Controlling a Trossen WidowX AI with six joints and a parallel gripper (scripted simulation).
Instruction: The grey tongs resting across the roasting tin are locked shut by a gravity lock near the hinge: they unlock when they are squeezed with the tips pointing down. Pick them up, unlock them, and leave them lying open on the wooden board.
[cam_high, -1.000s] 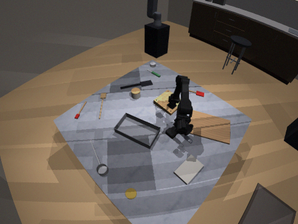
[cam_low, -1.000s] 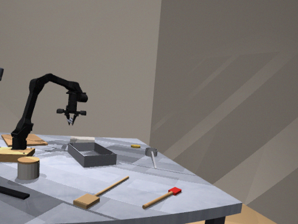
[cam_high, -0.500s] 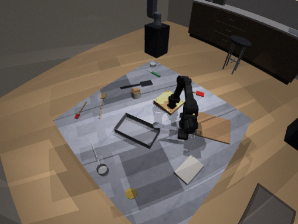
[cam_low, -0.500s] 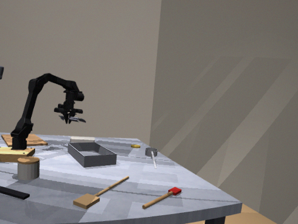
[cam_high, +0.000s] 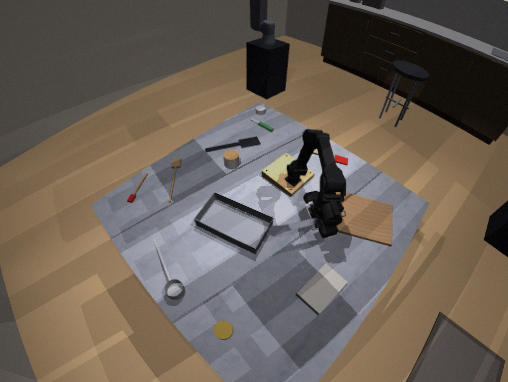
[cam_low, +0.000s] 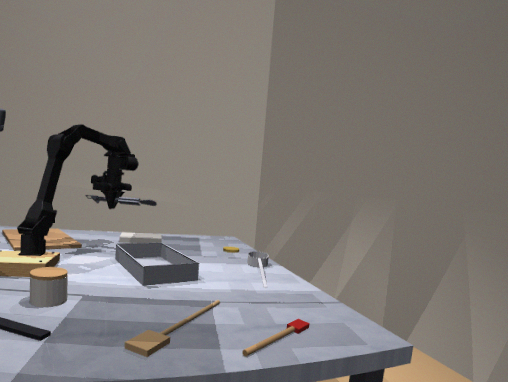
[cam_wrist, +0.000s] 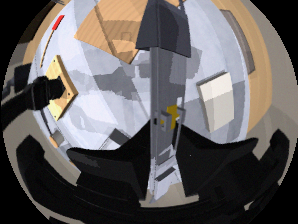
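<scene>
My gripper (cam_low: 112, 204) (cam_wrist: 161, 122) is shut on the grey tongs (cam_low: 131, 201) (cam_wrist: 168, 75). It holds them well above the table, and the exterior view shows them close to level. Their arms lie close together in the wrist view, with a small yellow part between my fingertips; whether the lock is engaged cannot be told. In the top view the arm hides most of the tongs. The wooden board (cam_high: 370, 220) (cam_low: 45, 240) (cam_wrist: 107, 30) lies flat on the table, beside the raised gripper in that view. The roasting tin (cam_high: 225, 237) (cam_low: 170, 274) stands apart from the tongs.
A pale slab (cam_high: 322, 290) (cam_wrist: 217, 102) lies near the board. The arm's base stands on a yellowish plate (cam_high: 275, 171). A lidded jar (cam_high: 231, 159) (cam_low: 48, 289), a ladle (cam_high: 174, 289), a yellow disc (cam_high: 223, 330) and several utensils lie around the tin.
</scene>
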